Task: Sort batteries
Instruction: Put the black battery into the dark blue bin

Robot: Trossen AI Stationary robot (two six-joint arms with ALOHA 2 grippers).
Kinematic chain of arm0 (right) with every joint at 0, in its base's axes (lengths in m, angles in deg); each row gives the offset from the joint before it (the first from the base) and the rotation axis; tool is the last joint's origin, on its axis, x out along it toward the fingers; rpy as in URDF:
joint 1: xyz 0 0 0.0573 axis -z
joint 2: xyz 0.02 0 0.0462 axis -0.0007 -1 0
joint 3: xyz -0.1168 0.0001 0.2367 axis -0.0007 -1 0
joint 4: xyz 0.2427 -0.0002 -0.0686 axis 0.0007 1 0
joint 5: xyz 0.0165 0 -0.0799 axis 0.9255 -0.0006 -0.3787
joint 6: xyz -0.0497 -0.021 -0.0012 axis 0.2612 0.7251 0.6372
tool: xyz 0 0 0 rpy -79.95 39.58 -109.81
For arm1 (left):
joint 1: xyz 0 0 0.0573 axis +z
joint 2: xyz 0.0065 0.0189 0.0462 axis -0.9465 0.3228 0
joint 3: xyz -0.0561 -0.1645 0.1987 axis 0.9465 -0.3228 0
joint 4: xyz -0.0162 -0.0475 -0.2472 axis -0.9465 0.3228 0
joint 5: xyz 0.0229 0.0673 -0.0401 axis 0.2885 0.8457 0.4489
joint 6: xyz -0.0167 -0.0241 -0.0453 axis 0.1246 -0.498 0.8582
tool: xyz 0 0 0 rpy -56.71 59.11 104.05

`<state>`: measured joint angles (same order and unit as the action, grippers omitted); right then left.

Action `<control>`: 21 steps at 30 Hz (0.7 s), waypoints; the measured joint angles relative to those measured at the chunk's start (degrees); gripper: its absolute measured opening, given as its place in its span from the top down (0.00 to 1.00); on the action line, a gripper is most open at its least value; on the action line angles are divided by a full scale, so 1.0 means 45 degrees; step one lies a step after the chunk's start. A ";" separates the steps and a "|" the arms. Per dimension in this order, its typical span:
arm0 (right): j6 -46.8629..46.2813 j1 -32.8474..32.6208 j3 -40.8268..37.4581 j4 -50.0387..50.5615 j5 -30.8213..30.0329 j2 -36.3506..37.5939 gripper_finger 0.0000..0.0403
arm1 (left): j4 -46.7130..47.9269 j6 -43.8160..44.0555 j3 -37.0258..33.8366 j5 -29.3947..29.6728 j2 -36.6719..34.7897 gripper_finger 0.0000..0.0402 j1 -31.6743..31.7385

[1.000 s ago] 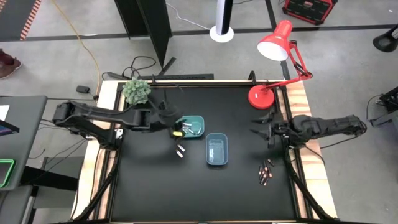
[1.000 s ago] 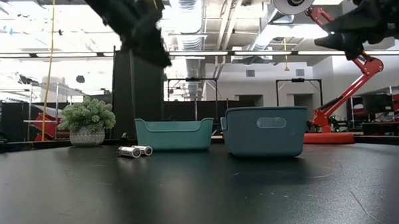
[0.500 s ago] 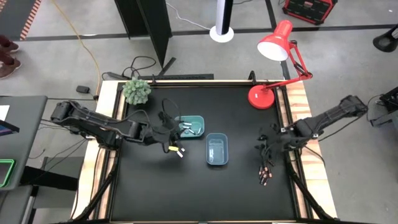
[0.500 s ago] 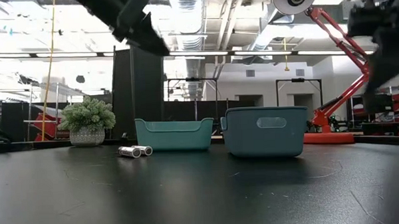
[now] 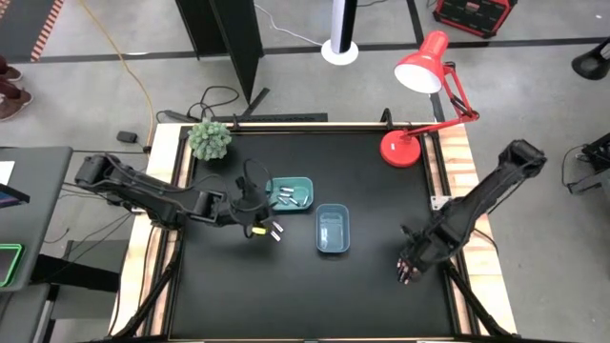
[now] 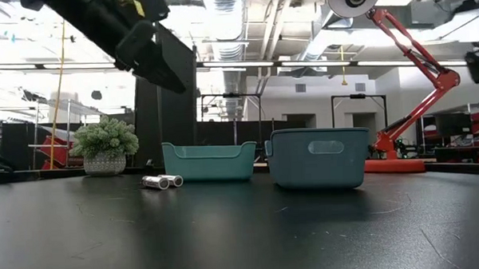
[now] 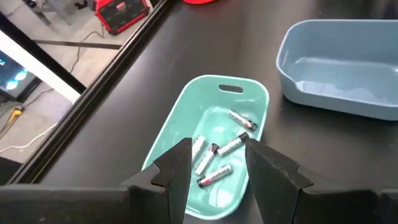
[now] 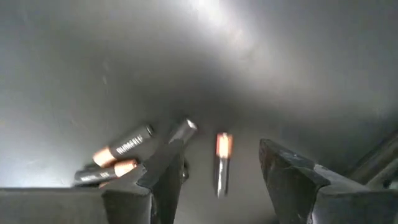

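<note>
My left gripper [image 5: 257,226] [image 7: 217,163] stands open and holds nothing. It hovers just on the near-left side of the teal tray [image 5: 294,193] [image 7: 214,118]. Several white batteries [image 7: 219,154] lie in that tray. Two silver batteries [image 5: 276,232] [image 6: 162,182] lie on the table beside the gripper. My right gripper [image 5: 412,259] [image 8: 221,169] points down, open, over a cluster of dark batteries with copper ends [image 5: 408,272] [image 8: 124,149]. One dark battery [image 8: 221,163] lies between its fingers, untouched. The blue tray [image 5: 332,230] stands mid-table.
A red desk lamp [image 5: 412,105] stands at the far right corner and a small potted plant [image 5: 210,139] at the far left. In the low view the two trays [image 6: 316,157] stand side by side, with two silver batteries on the black table by the teal one.
My left gripper has drawn back from over the teal tray toward the table's near edge and sunk a little. My right gripper has swung from the far right toward the near edge, gone down, and tipped from level to pointing down over the dark batteries.
</note>
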<state>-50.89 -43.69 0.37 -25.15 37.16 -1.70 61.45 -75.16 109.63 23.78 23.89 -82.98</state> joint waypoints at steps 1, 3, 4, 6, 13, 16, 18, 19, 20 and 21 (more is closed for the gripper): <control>-0.0410 -0.0263 0.0000 -0.0043 0.0067 -0.0161 0.44 | -0.0148 0.0037 -0.0075 -0.0006 -0.0105 0.64 -0.0058; -0.1093 -0.0677 0.0000 -0.0216 0.0079 -0.0430 0.44 | -0.0036 0.0173 -0.0310 0.0000 -0.0311 0.64 -0.0132; -0.1331 -0.0821 0.0000 -0.0333 0.0084 -0.0522 0.44 | 0.0005 0.0262 -0.0386 -0.0004 -0.0368 0.64 -0.0155; -0.1742 -0.1002 0.0000 -0.0611 0.0097 -0.0672 0.44 | -0.0164 0.0428 -0.0583 -0.0010 -0.0519 0.64 -0.0216; -0.2268 -0.0948 0.0000 -0.1141 0.0093 -0.1265 0.44 | -0.0761 0.0572 -0.1178 -0.0013 -0.0770 0.64 -0.0239; -0.2268 -0.0707 0.0000 -0.1204 0.0083 -0.1620 0.46 | -0.0788 0.0595 -0.1174 -0.0010 -0.0774 0.64 -0.0239; -0.2198 -0.0549 0.0010 -0.1425 0.0070 -0.1786 0.47 | -0.0767 0.0615 -0.1171 -0.0015 -0.0769 0.64 -0.0240; -0.2192 -0.0456 0.0010 -0.1485 0.0073 -0.1877 0.48 | -0.0770 0.0615 -0.1171 -0.0012 -0.0769 0.64 -0.0244; -0.2189 -0.0393 0.0007 -0.1502 0.0077 -0.1938 0.48 | -0.0783 0.0615 -0.1171 -0.0014 -0.0769 0.64 -0.0243; -0.2191 -0.0330 0.0005 -0.1544 0.0082 -0.1986 0.49 | -0.0778 0.0615 -0.1171 -0.0010 -0.0769 0.64 -0.0239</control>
<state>-60.75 -45.17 0.39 -32.10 37.53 -10.63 57.94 -72.39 104.36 23.74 20.43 -84.05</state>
